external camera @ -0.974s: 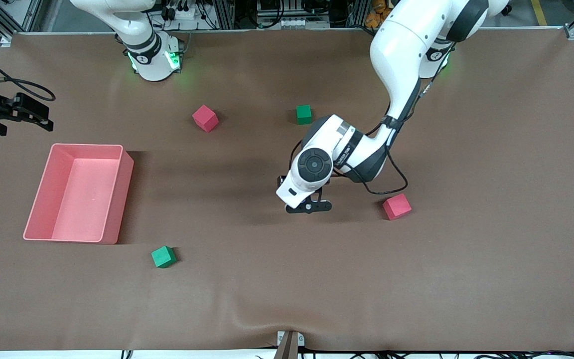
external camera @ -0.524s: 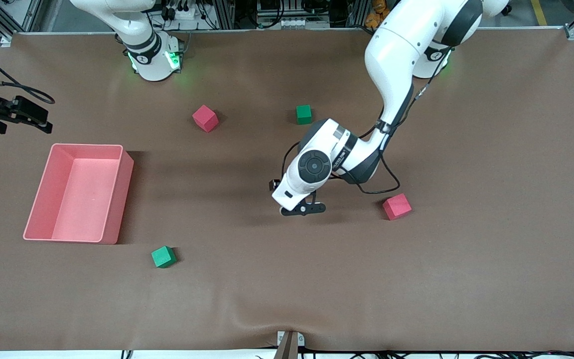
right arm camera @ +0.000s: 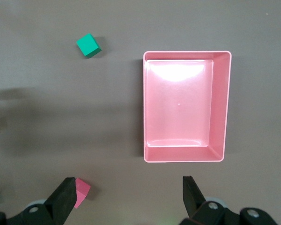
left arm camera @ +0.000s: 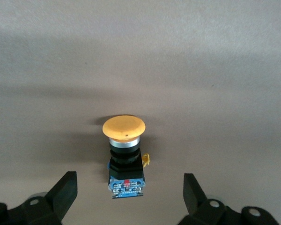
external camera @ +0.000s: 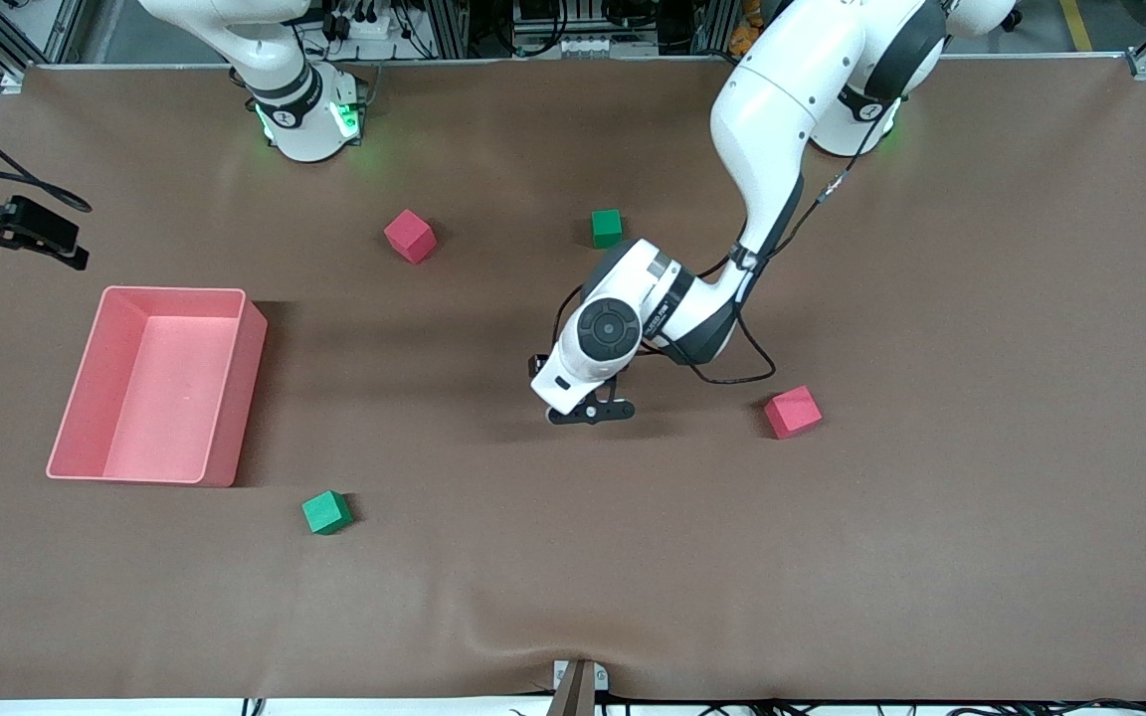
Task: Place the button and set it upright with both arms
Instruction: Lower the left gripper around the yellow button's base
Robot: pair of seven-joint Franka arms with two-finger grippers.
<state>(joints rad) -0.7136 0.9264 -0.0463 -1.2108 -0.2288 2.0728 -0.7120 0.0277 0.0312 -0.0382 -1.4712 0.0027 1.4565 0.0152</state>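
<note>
The button point(left arm camera: 125, 157) lies on its side on the brown mat, with a round orange cap, a black body and a blue base. My left gripper point(left arm camera: 130, 199) is open over it, one finger point(left arm camera: 65, 188) on each side of the base, not touching it. In the front view the left gripper point(external camera: 588, 410) is low over the middle of the table and hides the button. My right gripper point(external camera: 41, 237) is open and empty, up in the air over the table's edge at the right arm's end; it also shows in the right wrist view point(right arm camera: 129, 199).
A pink bin point(external camera: 240, 398) stands at the right arm's end and also shows in the right wrist view point(right arm camera: 220, 108). Red cubes point(external camera: 410, 236) point(external camera: 793, 412) and green cubes point(external camera: 607, 228) point(external camera: 325, 512) lie scattered round the left gripper.
My left gripper has moved a little toward the right arm's end of the table. My right gripper has drifted a little outward toward the table's edge.
</note>
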